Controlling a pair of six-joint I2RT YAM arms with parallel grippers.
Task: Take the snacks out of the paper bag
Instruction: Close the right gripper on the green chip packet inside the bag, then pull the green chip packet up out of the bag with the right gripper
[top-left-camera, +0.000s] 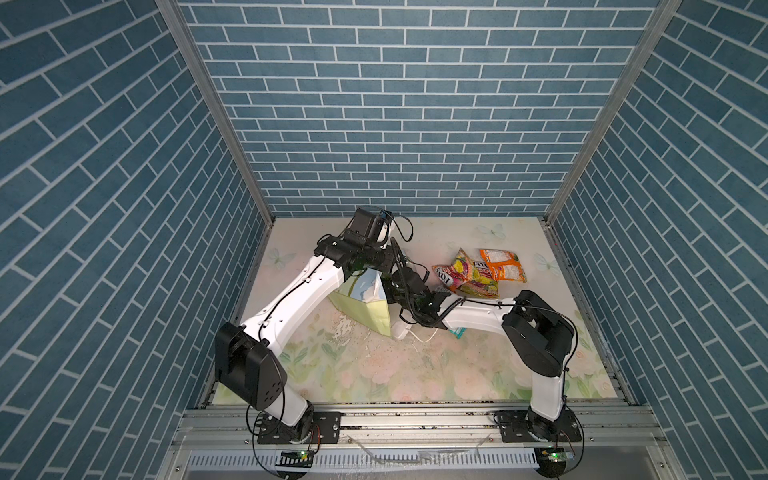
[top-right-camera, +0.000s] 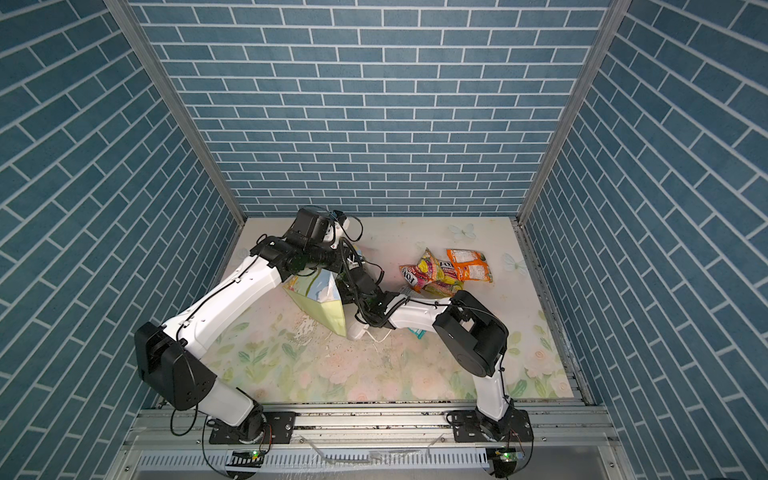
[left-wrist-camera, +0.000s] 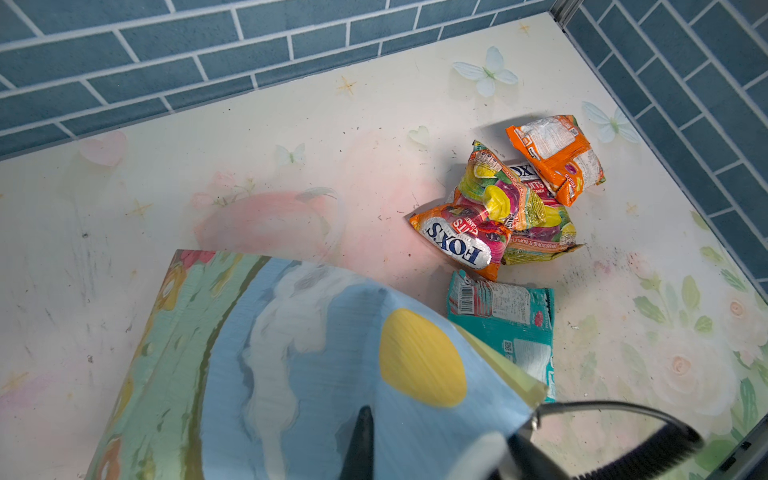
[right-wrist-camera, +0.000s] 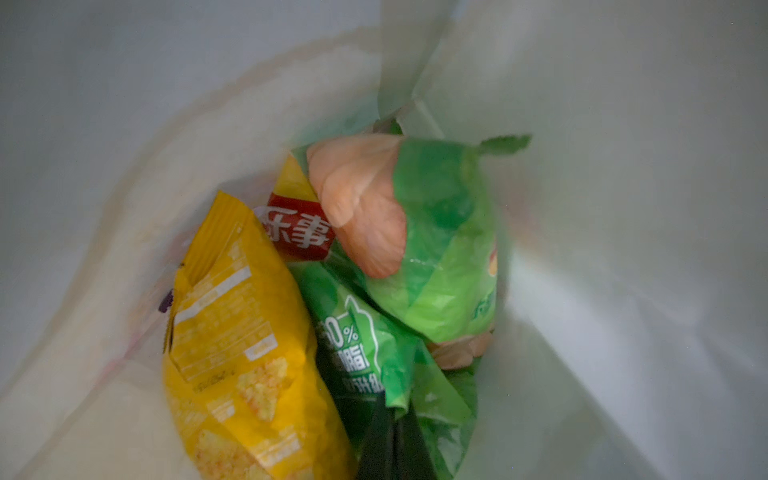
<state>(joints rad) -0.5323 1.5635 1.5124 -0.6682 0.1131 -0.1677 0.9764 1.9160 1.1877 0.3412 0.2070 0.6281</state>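
The paper bag (top-left-camera: 365, 309) (top-right-camera: 322, 305) lies tilted between both arms in both top views. My left gripper (left-wrist-camera: 365, 415) is shut on its sky-printed wall (left-wrist-camera: 291, 374); only one dark finger shows, the other is behind the paper. My right gripper (right-wrist-camera: 392, 413) is inside the bag, shut on the edge of a green snack packet (right-wrist-camera: 365, 345). A yellow packet (right-wrist-camera: 237, 332) and another green packet (right-wrist-camera: 440, 249) lie in the bag too. Out on the table lie fruit-print FOX'S packets (top-left-camera: 465, 276) (left-wrist-camera: 490, 216), an orange packet (top-left-camera: 503, 266) (left-wrist-camera: 557, 153) and a teal packet (left-wrist-camera: 507, 328) (top-left-camera: 457, 332).
Blue brick-pattern walls (top-left-camera: 395, 124) close in the flowered tabletop (top-left-camera: 374, 365) on three sides. The bag's white cord handle (top-left-camera: 417, 334) trails on the table under the right arm. An aluminium rail (top-left-camera: 415, 419) with both arm bases runs along the front edge.
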